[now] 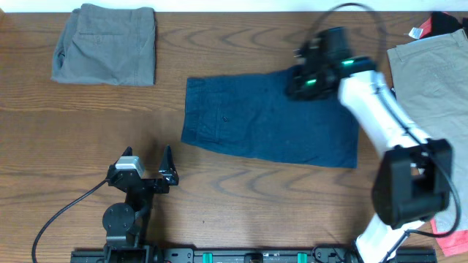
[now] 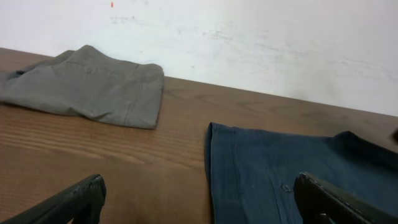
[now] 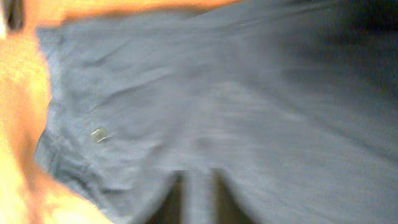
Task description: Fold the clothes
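The dark navy shorts lie spread flat in the middle of the table; they also show in the left wrist view and fill the right wrist view. My right gripper is moving above them, and its two fingers are apart and hold no cloth. My left gripper is open and empty near the table's front, just short of the shorts' left hem. The grey-green shorts lie folded at the far left. The tan khaki shorts lie at the right edge.
A red and black garment lies at the far right corner behind the khaki pair. An orange-red cloth shows at the right edge beside the right arm's base. A white wall stands behind the table.
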